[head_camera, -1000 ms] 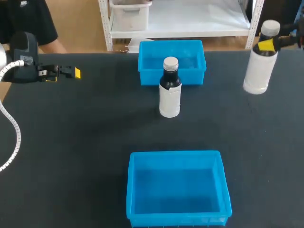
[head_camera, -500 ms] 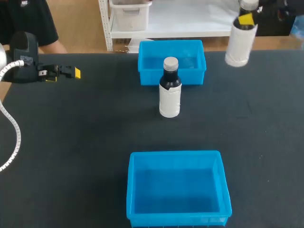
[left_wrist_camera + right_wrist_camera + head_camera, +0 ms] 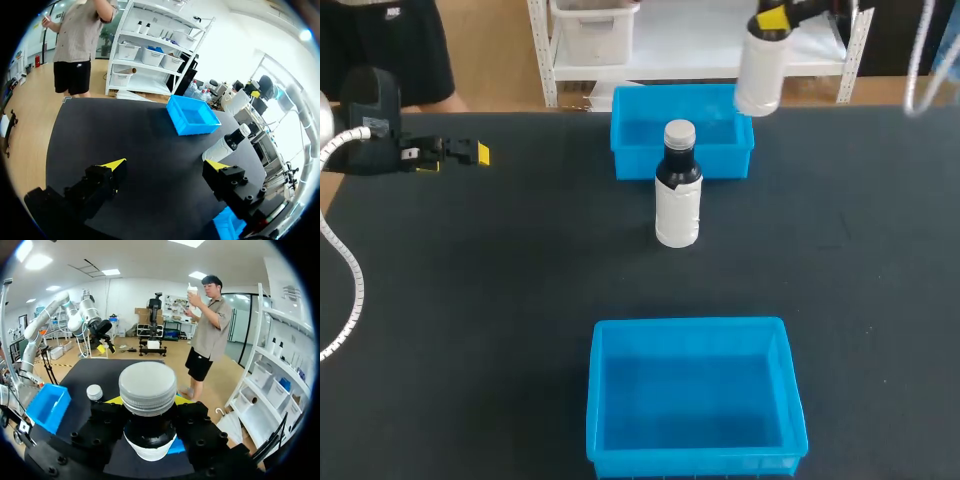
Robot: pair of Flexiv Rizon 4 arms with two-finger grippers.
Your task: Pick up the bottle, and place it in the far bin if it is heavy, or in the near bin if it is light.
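Right gripper (image 3: 771,19) is clamping a bottle (image 3: 758,72) at the neck. Both yellow tips are pressing on it from two sides, just under the grey cap, as the right wrist view is showing. The bottle is white-bodied with a dark neck. It is hanging upright, lifted clear of the table (image 3: 470,300), up by the far edge. In the head view its base is overlapping the far right corner of the far bin (image 3: 640,165). Whether it is sitting fully over that bin, cannot tell.

A second bottle (image 3: 677,205) of the same look is standing upright on the table, just in front of the far bin's near wall, about mid-table. The near bin (image 3: 596,400) is sitting at the near edge, well apart from both bottles.

Left gripper (image 3: 165,165) is hovering near the table's left edge, toward the far side. Its fingers are spread apart, holding nothing.
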